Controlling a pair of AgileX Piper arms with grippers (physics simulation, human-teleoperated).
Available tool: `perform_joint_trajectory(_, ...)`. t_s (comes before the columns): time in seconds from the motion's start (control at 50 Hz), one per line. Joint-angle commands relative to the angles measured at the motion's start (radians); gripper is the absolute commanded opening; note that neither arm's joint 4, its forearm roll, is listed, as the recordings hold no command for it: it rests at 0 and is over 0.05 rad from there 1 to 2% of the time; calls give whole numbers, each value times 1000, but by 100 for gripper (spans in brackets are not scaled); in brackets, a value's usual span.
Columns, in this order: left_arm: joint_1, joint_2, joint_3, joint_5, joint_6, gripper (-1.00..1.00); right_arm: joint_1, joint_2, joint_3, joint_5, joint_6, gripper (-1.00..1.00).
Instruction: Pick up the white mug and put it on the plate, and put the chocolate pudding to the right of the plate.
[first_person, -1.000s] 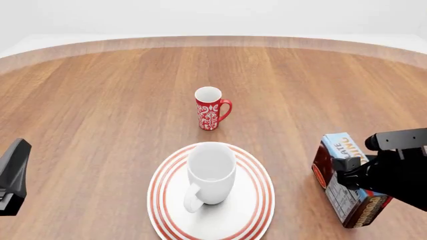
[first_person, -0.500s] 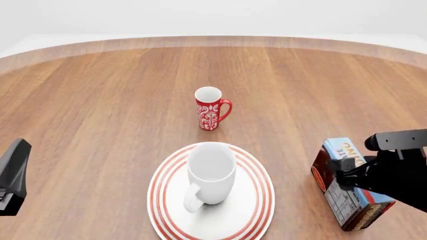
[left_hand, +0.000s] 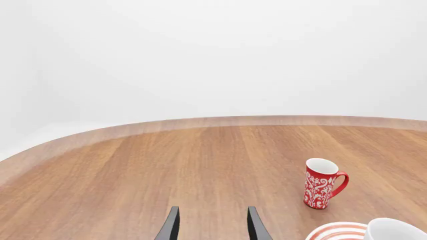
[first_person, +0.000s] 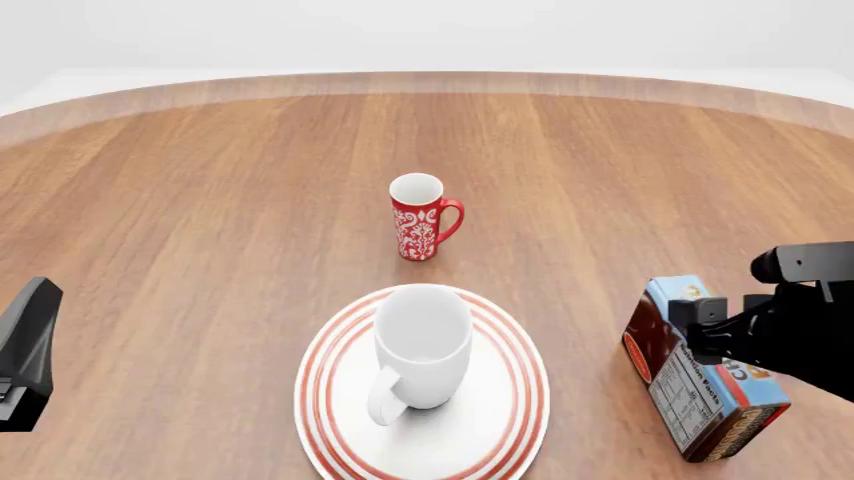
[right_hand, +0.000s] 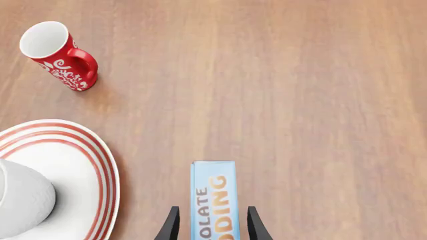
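The chocolate pudding stands on its narrow edge right of the plate, between the right tool's fingers, already released; a careless retreat could topple it. The left tool is spread, empty. On the worktop: one white mug on one plate, one red mug, one pudding.

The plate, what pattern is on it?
The plate is white with red rings around its rim, clearest in the front view.
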Motion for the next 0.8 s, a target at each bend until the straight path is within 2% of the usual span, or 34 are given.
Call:
perform_joint_trajectory(0.02,0,0,0,0,0,100,-2,-53,-40,58,3,100)
perform_joint_trajectory(0.22,0,0,0,0,0,100,-3,-132,-109,130,5,100)
perform_joint_trajectory(0.38,-1,0,0,0,1,100,-19,-237,-168,175,-43,100)
perform_joint_trajectory(0.64,0,0,0,0,0,100,-48,-312,-198,172,-64,100)
perform_joint_trajectory(0.8,-5,2,0,-6,8,100,-80,-454,-199,175,-115,100)
